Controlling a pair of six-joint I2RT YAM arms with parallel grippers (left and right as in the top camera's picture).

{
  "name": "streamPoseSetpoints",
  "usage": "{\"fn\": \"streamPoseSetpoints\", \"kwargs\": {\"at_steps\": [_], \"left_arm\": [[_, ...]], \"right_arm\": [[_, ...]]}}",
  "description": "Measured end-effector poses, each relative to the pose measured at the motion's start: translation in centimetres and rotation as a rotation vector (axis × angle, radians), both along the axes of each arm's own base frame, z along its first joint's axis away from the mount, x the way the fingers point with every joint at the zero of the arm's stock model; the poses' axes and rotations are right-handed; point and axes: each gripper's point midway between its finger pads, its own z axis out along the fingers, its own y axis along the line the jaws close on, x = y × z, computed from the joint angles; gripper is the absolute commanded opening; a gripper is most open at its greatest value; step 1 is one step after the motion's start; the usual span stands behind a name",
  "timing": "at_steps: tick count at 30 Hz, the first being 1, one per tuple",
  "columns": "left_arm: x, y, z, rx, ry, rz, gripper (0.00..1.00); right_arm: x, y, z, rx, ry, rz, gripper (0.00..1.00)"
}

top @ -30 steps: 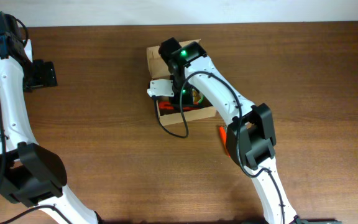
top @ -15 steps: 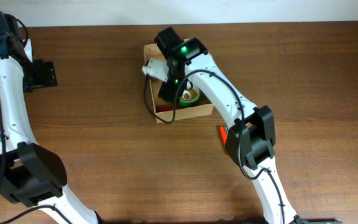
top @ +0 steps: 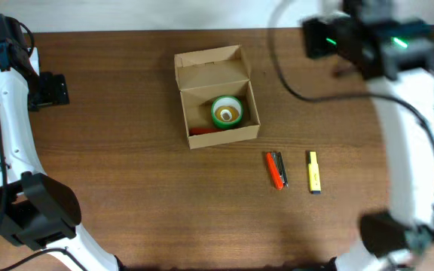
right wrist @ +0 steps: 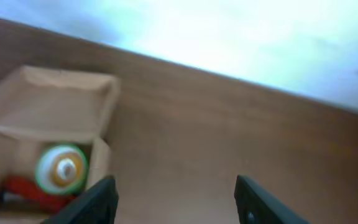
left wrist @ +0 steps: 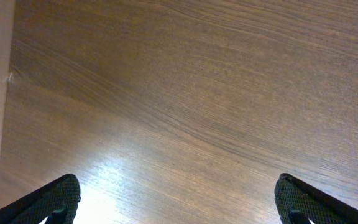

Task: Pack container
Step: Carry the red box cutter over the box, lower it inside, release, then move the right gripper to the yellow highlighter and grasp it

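The container (top: 202, 71), a tan cardboard box with its lid flipped back, stands on the table at centre back. In it lie a green tape roll (top: 227, 112) and a red item (top: 202, 129). The right wrist view has the container (right wrist: 55, 93) at lower left, with the green roll (right wrist: 62, 167) and the red item (right wrist: 20, 185) inside. My right gripper (right wrist: 176, 199) is open and empty, off to the container's right over bare wood; from overhead it (top: 313, 38) is a blur at the back right. My left gripper (left wrist: 176, 199) is wide open above bare wood, at the far left (top: 57, 89).
An orange-red marker (top: 276, 169) and a yellow marker (top: 314, 172) lie side by side on the table, in front of and to the right of the container. The table's back edge meets a pale wall (right wrist: 229, 37).
My right gripper opened, left the green roll in the container and swung up and away to the back right. The two markers are now uncovered. The left arm has not moved.
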Motion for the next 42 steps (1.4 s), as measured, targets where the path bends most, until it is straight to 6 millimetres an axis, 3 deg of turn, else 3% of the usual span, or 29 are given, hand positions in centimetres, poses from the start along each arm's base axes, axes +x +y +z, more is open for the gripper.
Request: {"fn": "streamPoseSetpoints", "kwargs": {"at_steps": [1,2,3,5,6,10,13,17,25,29,35,41,42], "left_arm": [[0.0,0.0,0.0,0.001,0.0,0.0,1.0],[0.0,0.0,0.0,0.001,0.0,0.0,1.0],[0.0,0.0,0.0,0.001,0.0,0.0,1.0],[0.0,0.0,0.0,0.0,-0.001,0.0,1.0],[0.0,0.0,0.0,0.001,-0.001,0.0,1.0],[0.0,0.0,0.0,0.0,0.0,0.0,1.0],[0.0,0.0,0.0,0.0,0.001,0.0,1.0],[0.0,0.0,0.0,0.001,0.001,0.0,1.0],[0.0,0.0,0.0,0.001,-0.001,0.0,1.0],[0.0,0.0,0.0,0.001,-0.001,0.0,1.0],[0.0,0.0,0.0,0.001,-0.001,0.0,1.0],[0.0,0.0,0.0,0.0,0.0,0.0,1.0],[0.0,0.0,0.0,0.001,-0.001,0.0,1.0]], "right_arm": [[-2.1,-2.3,-0.5,0.002,0.018,-0.053,0.62],[-5.4,-5.0,-2.4,0.009,0.093,-0.132,0.62],[-7.2,-6.5,-3.6,0.017,0.148,-0.182,0.62],[-12.0,-8.9,-8.1,0.05,0.356,-0.308,0.62],[-12.6,-9.5,-9.8,0.067,0.412,-0.345,0.62],[-13.9,-8.7,-17.2,0.117,0.564,-0.386,0.62],[-15.2,-6.3,-23.0,0.132,0.601,-0.326,0.62],[-16.5,-4.7,-27.2,0.161,0.608,-0.283,0.61],[-16.1,-4.0,-31.6,0.201,0.634,-0.277,0.61],[-16.0,-4.0,-35.0,0.202,0.713,-0.301,0.56],[-15.6,-3.9,-35.5,0.215,0.708,-0.323,0.42],[-15.5,-4.4,-36.2,0.204,0.714,-0.366,0.41],[-15.5,-4.4,-36.2,0.204,0.714,-0.368,0.37]]}}
